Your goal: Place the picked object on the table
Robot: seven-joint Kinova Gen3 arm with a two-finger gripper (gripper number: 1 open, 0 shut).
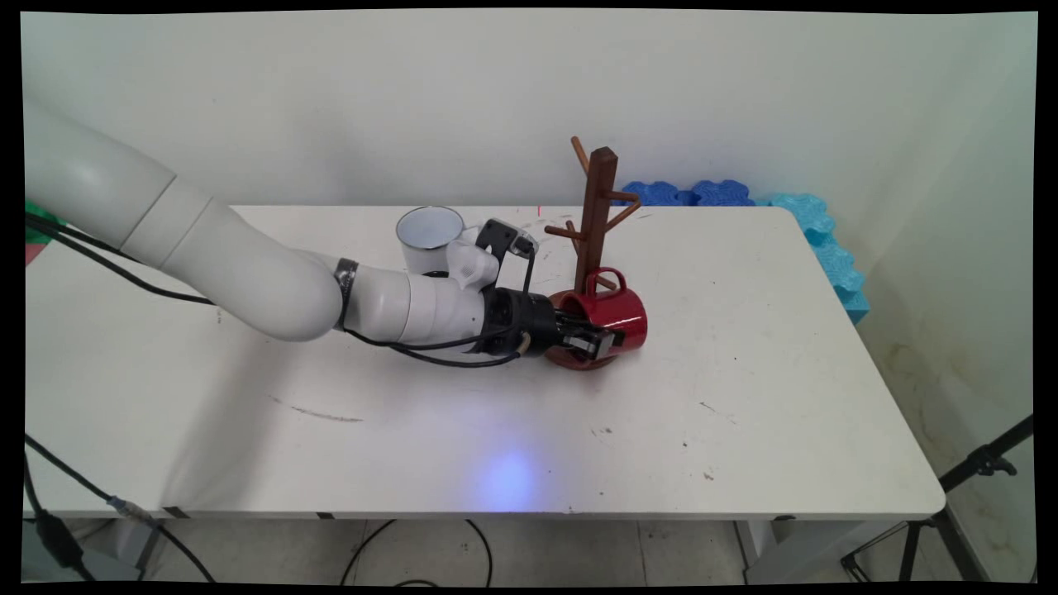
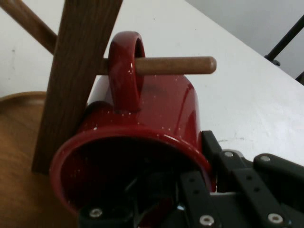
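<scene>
Red mug (image 1: 607, 318) is lying sideways at the foot of the wooden mug tree (image 1: 597, 216), its handle (image 2: 126, 66) threaded over 1 low peg (image 2: 175, 65), mouth facing the arm. Gripper (image 1: 597, 343) is clamping the mug's rim, 1 finger inside the mouth and 1 outside against the wall, so it is closed on the mug. A white mug (image 1: 430, 237) is standing upright behind the arm, well apart from the tree, on the white table (image 1: 744, 413).
</scene>
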